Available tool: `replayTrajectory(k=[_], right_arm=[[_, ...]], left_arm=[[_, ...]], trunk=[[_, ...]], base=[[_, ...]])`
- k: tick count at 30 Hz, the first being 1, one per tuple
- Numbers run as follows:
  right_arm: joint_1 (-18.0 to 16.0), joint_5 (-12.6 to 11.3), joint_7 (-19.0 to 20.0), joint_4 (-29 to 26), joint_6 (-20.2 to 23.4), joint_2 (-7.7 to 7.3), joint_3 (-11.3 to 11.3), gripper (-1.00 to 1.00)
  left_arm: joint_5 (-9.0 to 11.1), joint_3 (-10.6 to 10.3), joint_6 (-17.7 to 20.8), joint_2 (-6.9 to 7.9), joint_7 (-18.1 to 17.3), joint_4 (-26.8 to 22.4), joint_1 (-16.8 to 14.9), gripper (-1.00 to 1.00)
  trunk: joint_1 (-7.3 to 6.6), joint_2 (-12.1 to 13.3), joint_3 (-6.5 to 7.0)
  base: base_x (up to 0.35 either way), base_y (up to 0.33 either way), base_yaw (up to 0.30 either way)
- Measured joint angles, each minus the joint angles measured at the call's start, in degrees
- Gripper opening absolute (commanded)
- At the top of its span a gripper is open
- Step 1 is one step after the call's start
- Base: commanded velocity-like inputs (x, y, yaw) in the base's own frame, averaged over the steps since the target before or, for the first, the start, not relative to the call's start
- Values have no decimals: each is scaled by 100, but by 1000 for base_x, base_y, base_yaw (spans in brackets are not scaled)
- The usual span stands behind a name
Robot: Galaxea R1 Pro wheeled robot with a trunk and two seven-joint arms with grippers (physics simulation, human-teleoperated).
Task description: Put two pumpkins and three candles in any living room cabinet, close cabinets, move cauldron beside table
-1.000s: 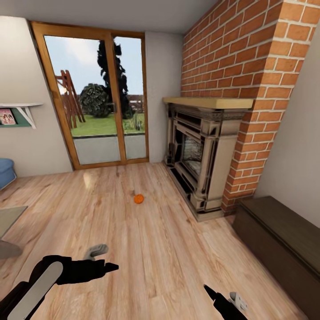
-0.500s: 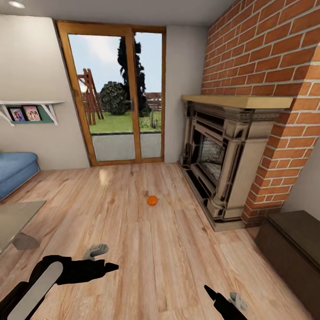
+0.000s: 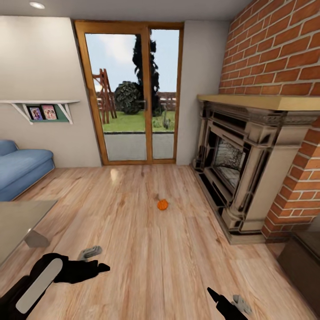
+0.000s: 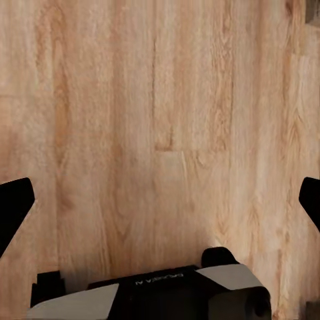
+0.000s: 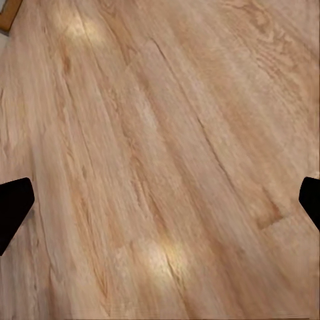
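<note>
Sofa: blue sofa (image 3: 20, 171) at the far left, against the wall under a shelf (image 3: 40, 106) with photo frames.
Table: grey top of the table (image 3: 20, 222) enters at the left edge, one short leg visible; nothing shows on the visible part.
Left gripper: left gripper (image 3: 91, 268) is held low over the floor (image 3: 146, 249), near the table corner. In the left wrist view its two black fingertips (image 4: 13, 210) sit at opposite edges of the frame, so the jaws are spread wide with only bare planks between them.
Door: glazed patio door (image 3: 133, 93) in the far wall, shut, garden beyond.
Pumpkin: one small orange pumpkin (image 3: 162, 204) rests alone on the floor, centre of the room, well ahead of both grippers and near the fireplace hearth.
Pumpkin handling: judged light and rigid, with a ribbed, rounded skin that could roll or slip out of a shallow pinch. Recommended hold: jaws across the widest part of the body from above. The stem cannot be made out at this range.
Fireplace: stone fireplace (image 3: 249, 155) set in a brick chimney breast.
Right gripper: right gripper (image 3: 218, 298) is low at the bottom edge. In the right wrist view its fingertips (image 5: 13, 207) stand far apart over bare floor, holding nothing.
Cabinet: dark brown cabinet (image 3: 302, 262) at the far right edge, partly cut off; whether its drawers are closed cannot be told.
</note>
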Motion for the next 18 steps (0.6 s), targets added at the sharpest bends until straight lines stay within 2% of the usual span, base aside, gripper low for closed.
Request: replayTrajectory(k=[2,3,4,5,6,7,8,11,13,15,18], right_arm=[[0,25,-622,-12,-18,9,31,100],[0,50,-1283,-37,-35,11,45,100],[0,60,-1545,-46,-40,12,53,100],[0,78,-2042,-58,-48,15,65,100],[0,88,-2549,-70,-56,18,97,100],[0,93,-2805,-75,-63,20,123,100],[-1,95,-3276,-79,-86,31,196,100],[-3,91,-4260,-85,-214,174,513,100],[-3,98,-4563,-90,-307,337,804,100],[-5,95,-4721,-86,-467,493,1254,100],[-4,86,-4755,-83,-618,538,1469,100]], left_arm=[[-283,4,-6,-2,2,70,-39,100],[-551,6,-13,-7,6,93,-54,100],[-642,6,-15,-11,7,99,-57,100],[-816,7,-17,-33,9,106,-61,100],[-985,8,-24,-76,12,112,-64,100],[-1075,8,-30,-103,14,115,-65,100],[-1272,8,-57,-164,16,122,-67,100],[-1819,15,-209,-370,20,213,-69,100],[-2025,17,-342,-499,21,391,-101,100],[-2139,40,-453,-579,21,699,-214,100],[-2168,176,-486,-595,16,862,-293,100]], trunk=[[0,0,0],[0,0,0],[0,0,0],[0,0,0],[0,0,0],[0,0,0],[0,0,0],[0,0,0],[0,0,0],[0,0,0],[0,0,0]], base=[[297,0,7],[302,0,4],[305,0,2],[307,0,2],[307,0,1],[308,0,1],[309,0,0],[309,0,0],[306,0,0],[297,0,0],[305,0,0]])
